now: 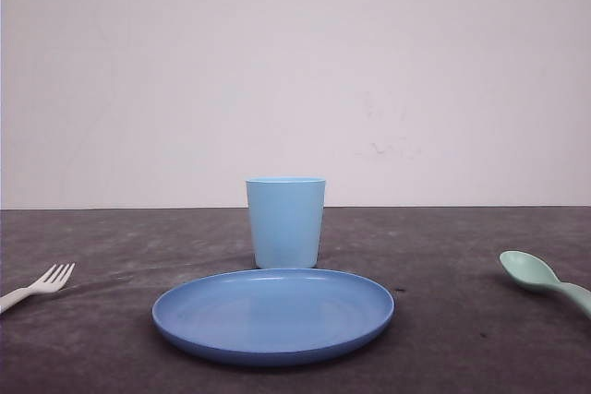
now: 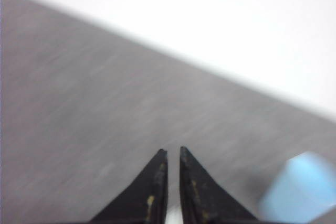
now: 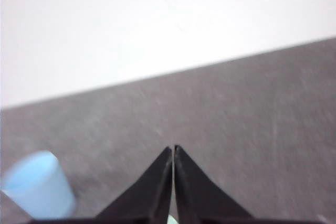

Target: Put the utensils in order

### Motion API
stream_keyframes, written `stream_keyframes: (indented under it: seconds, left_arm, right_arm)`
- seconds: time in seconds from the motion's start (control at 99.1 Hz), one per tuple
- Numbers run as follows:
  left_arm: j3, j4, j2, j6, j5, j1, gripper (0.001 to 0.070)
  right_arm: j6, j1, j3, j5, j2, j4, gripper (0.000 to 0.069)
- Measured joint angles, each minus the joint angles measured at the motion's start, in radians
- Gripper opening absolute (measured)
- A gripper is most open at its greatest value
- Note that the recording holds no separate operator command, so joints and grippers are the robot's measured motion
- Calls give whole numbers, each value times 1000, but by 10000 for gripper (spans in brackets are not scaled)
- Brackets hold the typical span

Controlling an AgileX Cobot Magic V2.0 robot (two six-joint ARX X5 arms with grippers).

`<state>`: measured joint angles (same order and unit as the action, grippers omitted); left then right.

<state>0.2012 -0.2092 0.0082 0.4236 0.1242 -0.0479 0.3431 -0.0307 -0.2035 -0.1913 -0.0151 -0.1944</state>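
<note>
- The white fork (image 1: 37, 286) lies at the counter's (image 1: 462, 320) far left and the mint spoon (image 1: 545, 281) at its far right, flanking the blue plate (image 1: 273, 315) and cup (image 1: 285, 222); neither looks sorted yet.
- Left end effector (image 2: 170, 153) has its fingers nearly together, holding nothing; right end effector (image 3: 173, 148) is pressed together, also holding nothing.
- Both hover above bare counter, apparently apart from either utensil.

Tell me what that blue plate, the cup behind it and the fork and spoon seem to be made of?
All look like plastic, though that is a guess from appearance. The round blue plate has a smooth, slightly glossy face with soft highlights. The light blue cup looks matte and evenly coloured. The small white fork and the mint-green spoon have thick, rounded, solid-coloured shapes, not metallic shine.
</note>
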Motion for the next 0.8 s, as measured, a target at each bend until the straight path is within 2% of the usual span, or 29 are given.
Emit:
stream_keyframes:
  seconds: [0.111,0.242,0.323,0.444,0.575,0.666,0.797]
  left_arm:
    - [129,-60,36,38,13,0,15]
    - [299,-227,147,26,37,0,15]
    - [417,-340,240,-23,46,0,15]
    - [575,-479,394,-145,34,0,15]
    - [646,-515,530,-257,11,0,15]
    - [649,-516,593,-301,-5,-2,15]
    - [649,-524,660,-332,-38,-14,15]
  right_arm:
    - [25,0,-129,-19,-40,-105,8]
    - [21,0,-298,-19,-126,-253,8]
    - [8,0,-404,-19,-194,-325,8]
    - [-48,0,-544,-19,-315,-410,8]
    - [-134,0,-616,-18,-457,-462,8]
    - [-172,0,-617,-18,-543,-489,8]
    - [-208,0,-616,-18,-662,-535,8]
